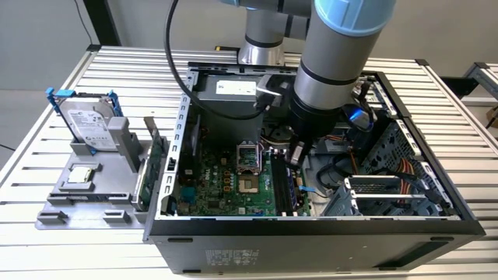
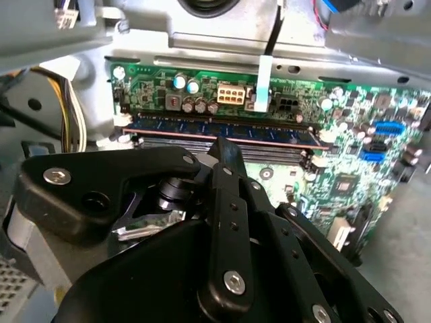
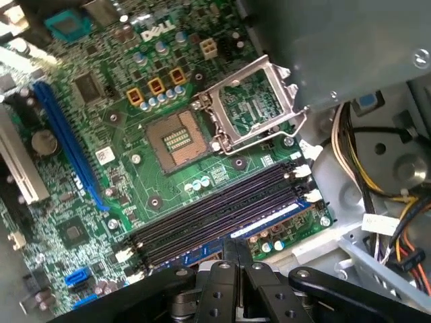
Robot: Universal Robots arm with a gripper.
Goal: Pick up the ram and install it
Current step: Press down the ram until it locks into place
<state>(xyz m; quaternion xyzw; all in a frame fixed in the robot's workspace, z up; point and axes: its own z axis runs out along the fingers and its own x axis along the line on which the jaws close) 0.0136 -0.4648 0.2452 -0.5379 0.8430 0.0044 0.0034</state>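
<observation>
Grey robot arm w/ light-blue joint caps (image 1: pixel 336 64) reaching steeply down into open black PC case (image 1: pixel 311 230) on slatted metal counter (image 1: pixel 70 245). Black gripper (image 1: pixel 297 156) low over memory slots near case middle; fingers pressed together w/ tips right above the ram, in both wrist views (image 2: pixel 225 151) (image 3: pixel 229 247). Ram = long thin blue circuit-board stick w/ small dark chips (image 2: pixel 222 128), lying along outermost slot, prob. seated, though latch ends hard to judge. Same stick in first wrist view as blue strip (image 3: pixel 266 225) beside three dark slots (image 3: pixel 222 205). One ram visible. On counter at exterior view's left: one silver hard drive in blue bracket (image 1: pixel 87 123) on grey tray (image 1: pixel 86 198).
</observation>
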